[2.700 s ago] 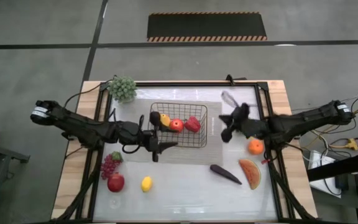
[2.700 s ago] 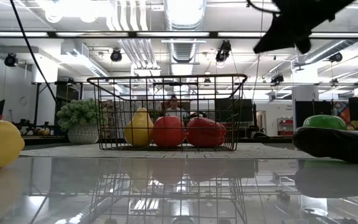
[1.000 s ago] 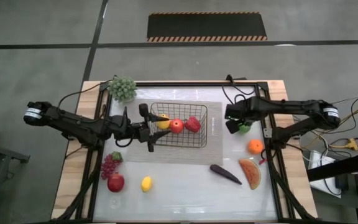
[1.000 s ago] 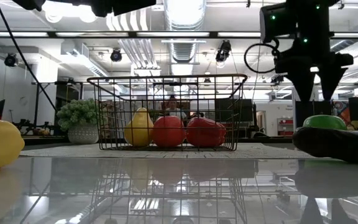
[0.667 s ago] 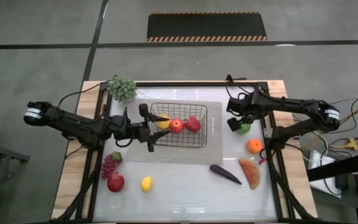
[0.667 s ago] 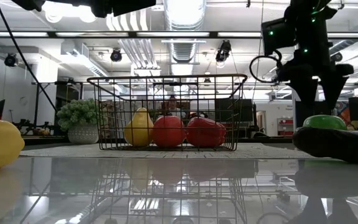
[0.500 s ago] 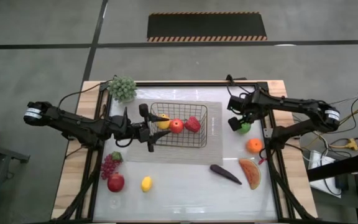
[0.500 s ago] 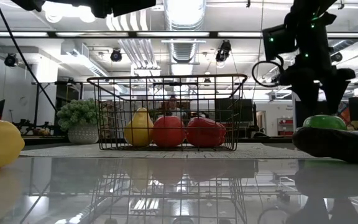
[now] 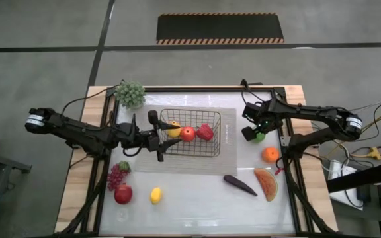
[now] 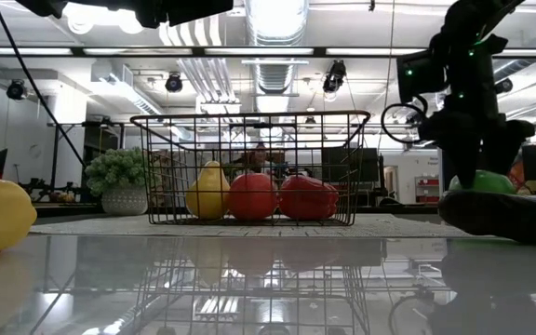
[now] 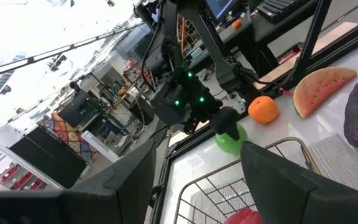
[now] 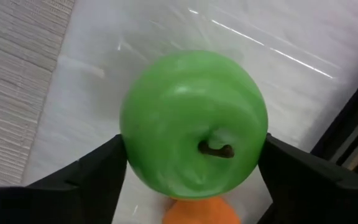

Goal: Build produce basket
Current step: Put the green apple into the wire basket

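Right wrist view: right jaws [image 12: 191, 168] spread around green fruit [image 12: 193, 122], sides touching; left jaws [image 9: 161, 139] spread beside basket [image 9: 211, 149], holding nothing.

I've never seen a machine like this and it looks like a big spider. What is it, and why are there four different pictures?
It is a robot with two dark arms at a table. Each arm ends in a gripper, like two fingers. One camera looks down from above, one sits level with the tabletop, and one rides on each wrist.

The job is filling the wire basket with toy produce. A pear, an apple and a red pepper are already inside.

The right gripper has its fingers on either side of a green apple on the table, not lifted yet. The left gripper waits open at the basket's left end, empty.

On the table lie an orange, a watermelon slice, an eggplant, grapes, another apple and a lemon.
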